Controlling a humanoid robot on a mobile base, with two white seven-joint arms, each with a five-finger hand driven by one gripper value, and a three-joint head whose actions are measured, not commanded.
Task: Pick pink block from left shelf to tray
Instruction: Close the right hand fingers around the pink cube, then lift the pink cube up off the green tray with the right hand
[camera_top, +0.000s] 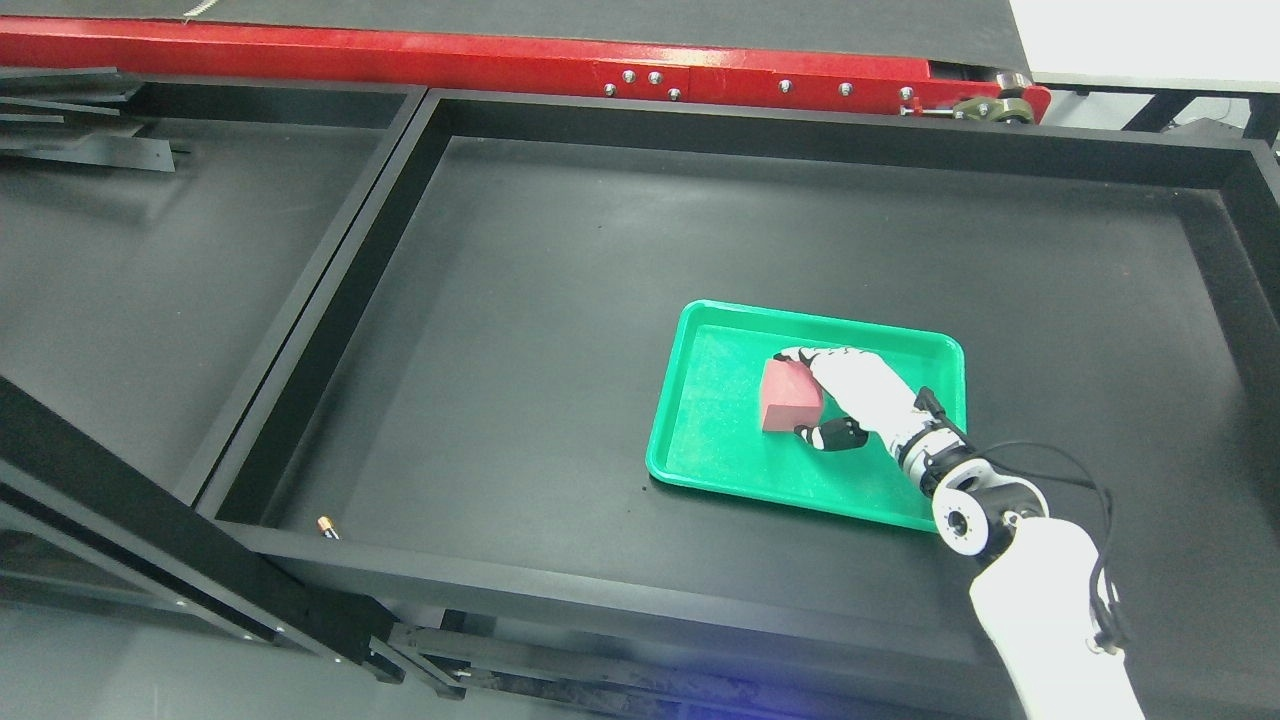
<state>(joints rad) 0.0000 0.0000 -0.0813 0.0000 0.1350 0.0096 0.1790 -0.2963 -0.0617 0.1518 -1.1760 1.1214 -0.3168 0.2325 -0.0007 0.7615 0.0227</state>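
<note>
Block in right hand

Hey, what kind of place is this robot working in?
Probably an industrial test cell or lab, not a home: large black bins in a metal frame, a red conveyor rail with bolts behind, and the right hand holding a pink block in a green tray.

The block is pink, nearer red on its shaded side. The tray is bright plain green. The right hand is white with black fingertips, and the arm is white with black cables. The big bin is matt black. The beam above is glossy red with silver bolts.
</note>
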